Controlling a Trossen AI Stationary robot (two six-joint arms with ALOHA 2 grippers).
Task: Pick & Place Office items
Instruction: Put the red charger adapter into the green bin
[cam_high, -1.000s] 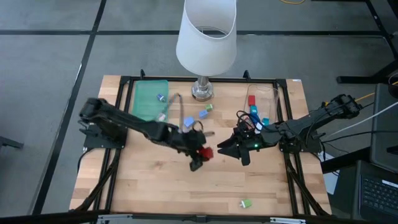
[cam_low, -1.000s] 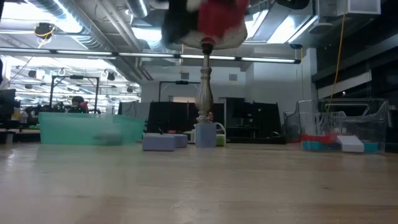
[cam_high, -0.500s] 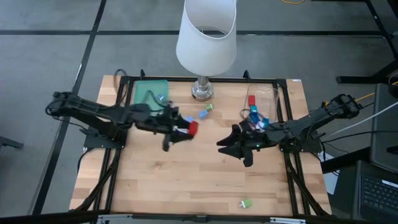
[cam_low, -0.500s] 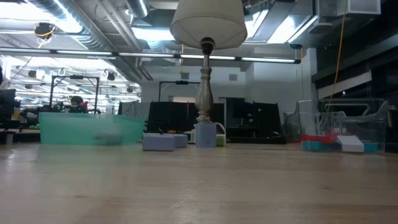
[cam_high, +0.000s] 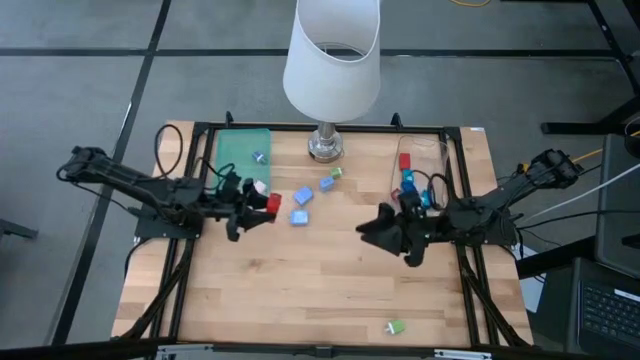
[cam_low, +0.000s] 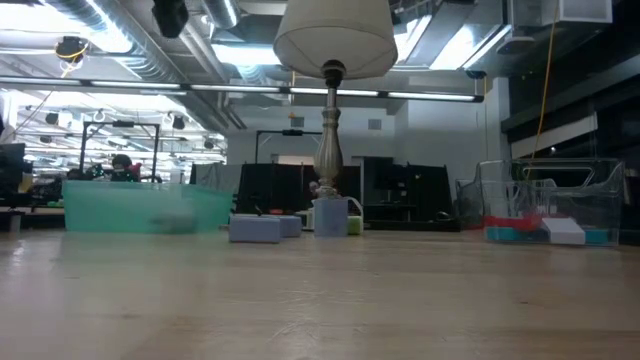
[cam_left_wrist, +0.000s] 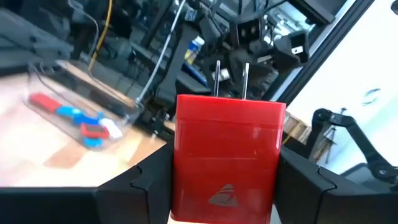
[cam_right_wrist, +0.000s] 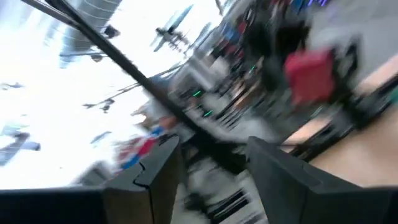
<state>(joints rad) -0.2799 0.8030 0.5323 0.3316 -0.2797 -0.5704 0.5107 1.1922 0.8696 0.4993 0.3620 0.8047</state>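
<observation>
My left gripper (cam_high: 264, 199) is shut on a red blocky piece (cam_high: 273, 203) with two metal prongs, held above the table just right of the flat green tray (cam_high: 238, 158). Three blue pieces (cam_high: 303, 196) and a small green one (cam_high: 337, 172) lie on the wood near the lamp's foot. Another green piece (cam_high: 396, 327) lies near the front edge. My right gripper (cam_high: 368, 230) is open and empty, right of the table's middle, in front of the clear bin (cam_high: 425, 160). The bin holds red and blue pieces (cam_high: 407, 178). My left gripper pinches the red piece by its two opposite side faces (cam_left_wrist: 186, 168) between its two fingers (cam_left_wrist: 140, 186). The fingers lie about level and point toward the table's right. The piece is lifted clear of the table, and its two prongs (cam_left_wrist: 231, 78) point away from the wrist.
A lamp with a white shade (cam_high: 332, 55) stands at the far middle, on a metal foot (cam_high: 324, 147). A black frame (cam_high: 200, 150) runs along the table's sides. In the low view the tray (cam_low: 140, 208), the blue pieces (cam_low: 255, 230) and the bin (cam_low: 550, 205) line the far side.
My left gripper has carried the red piece from the table's middle toward the left and far edge, up to the green tray, and stays shut on it. My right gripper has risen a little.
</observation>
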